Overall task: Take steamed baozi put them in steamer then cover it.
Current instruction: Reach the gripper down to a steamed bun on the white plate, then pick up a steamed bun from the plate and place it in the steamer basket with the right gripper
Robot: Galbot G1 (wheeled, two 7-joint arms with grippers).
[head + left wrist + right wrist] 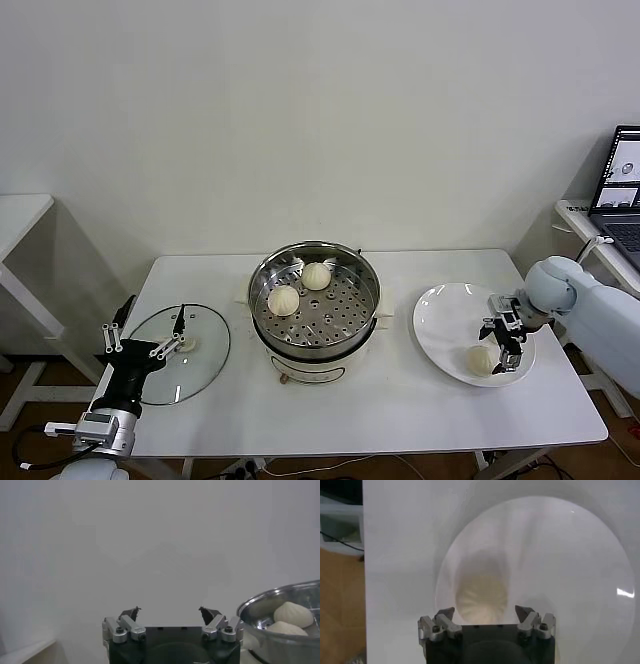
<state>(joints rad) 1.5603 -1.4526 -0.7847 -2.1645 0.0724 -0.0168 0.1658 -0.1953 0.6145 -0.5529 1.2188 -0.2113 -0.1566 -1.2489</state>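
Midway through the job, two buns (300,287) sit on the perforated tray inside the steel steamer (315,342) at the centre of the white tabletop (400,400), and two more buns wait on the white plate (440,315) to the steamer's right. The fourth bun shows only in part, behind the right gripper. The right gripper (505,347) hovers over the near side of that plate, just beside the other bun there, its fingers (445,615) spread wide and holding nothing; the right wrist view shows the bun lying directly ahead between them. The glass lid (195,375) rests flat on the tabletop left of the steamer, its white handle (186,344) at the centre. The left gripper (140,348) hangs above the lid's near edge, fingers (131,614) likewise wide apart and empty, apparently waiting.

The step in hand looks to be picking up one of the plate's remaining buns. Done well, it would mean lowering the fingers evenly on either side of the bun, closing only enough to lift the soft dough without denting it, then carrying it clear over the steamer's rim to a bare part of the tray beside the two already there. Only after the plate's other bun has followed should the left arm take the lid by its handle.
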